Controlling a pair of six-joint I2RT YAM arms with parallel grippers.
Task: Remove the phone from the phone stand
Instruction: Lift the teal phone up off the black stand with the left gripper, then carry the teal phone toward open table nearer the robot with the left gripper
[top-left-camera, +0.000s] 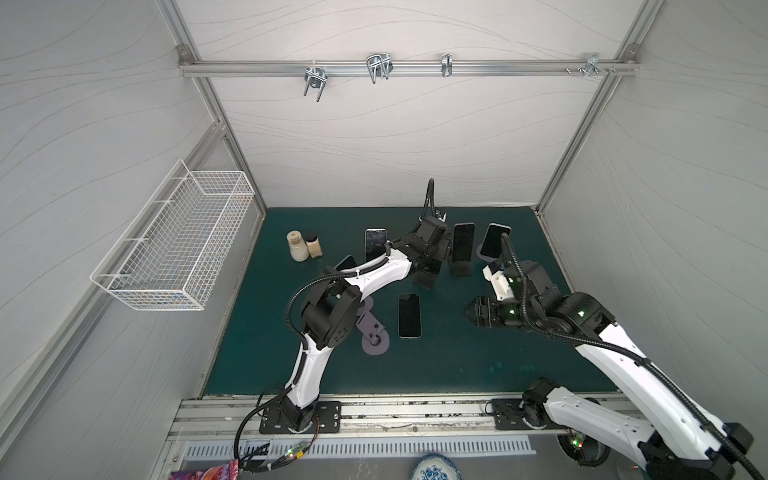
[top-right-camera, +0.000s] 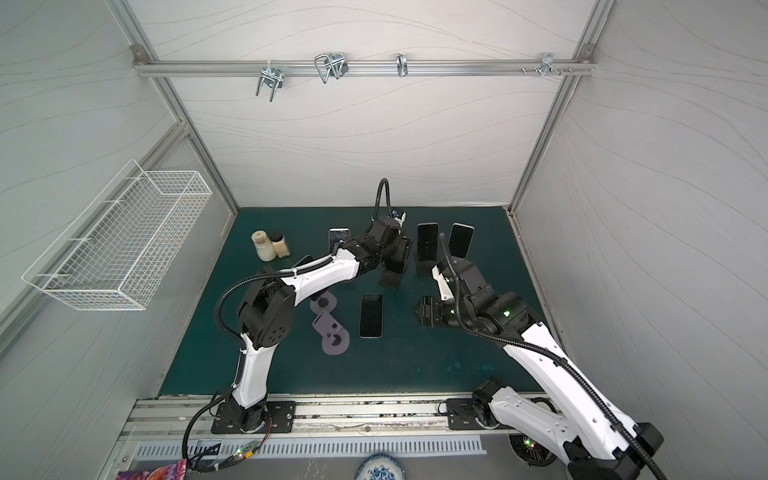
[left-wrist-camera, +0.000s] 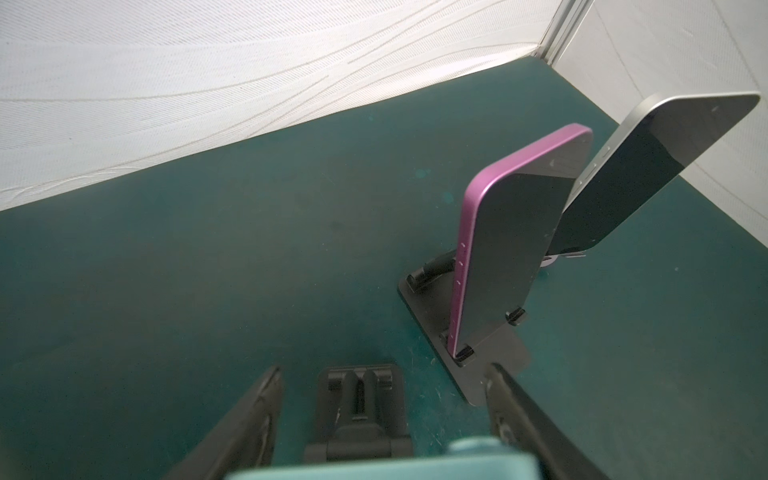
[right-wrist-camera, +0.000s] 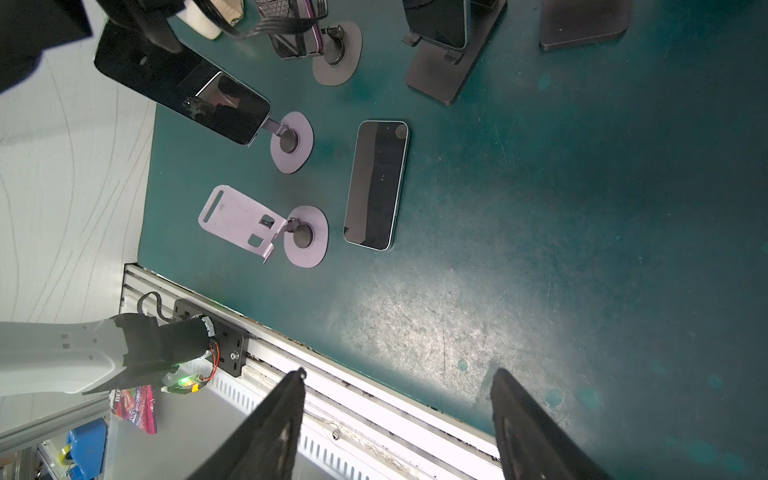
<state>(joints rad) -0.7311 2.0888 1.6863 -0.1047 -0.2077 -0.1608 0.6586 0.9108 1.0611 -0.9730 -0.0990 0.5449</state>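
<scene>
**Since the phone (left-wrist-camera: 374, 467) sits between the left gripper's open fingers, the way out is up off the black stand (left-wrist-camera: 359, 399)**

Though only a blurred pale teal edge shows in the left wrist view, it spans the gap between the two fingers close to the camera. I judge it to be the phone, not yet clamped; its long axis cannot be told. The black stand lies just beyond the fingertips, still holding the phone, its hinge end in view. Just beside one finger a pink phone (left-wrist-camera: 511, 249) leans on a neighbouring stand (left-wrist-camera: 503, 345), so the lift probably has to keep away from that side. The right gripper (right-wrist-camera: 399, 370) hangs well apart over bare mat (right-wrist-camera: 582, 249), jaws parted and empty; the left arm is plainly nearer.
</scene>
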